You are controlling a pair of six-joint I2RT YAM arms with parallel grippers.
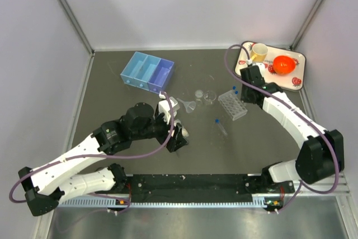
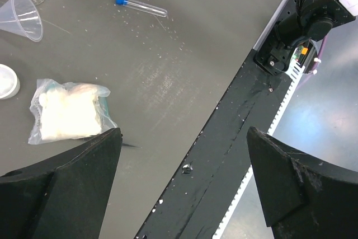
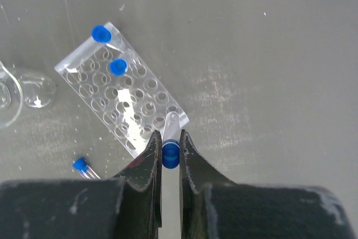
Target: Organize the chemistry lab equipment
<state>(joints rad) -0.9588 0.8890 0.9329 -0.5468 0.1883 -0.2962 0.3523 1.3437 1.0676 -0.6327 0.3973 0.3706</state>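
- My right gripper (image 3: 169,138) is pinched almost shut on a small tube (image 3: 172,121). It holds the tube by its blue cap, low in the middle of the right wrist view.
- The tube's tip is at the lower right corner of the clear rack (image 3: 120,102). I cannot tell if they touch.
- Two other tubes (image 3: 117,66) with blue caps sit at the rack's upper left end.
- My left gripper (image 2: 183,135) is wide open and holds nothing.
- The bag of white stuff (image 2: 67,110) lies at the left of the left wrist view, just beside one finger.
- The funnel (image 2: 22,15) lies on its side at the upper left, and a loose tube (image 2: 141,6) lies near the top.
- The blue tray (image 1: 146,70) sits at the upper left of the top view, well apart from the rack.
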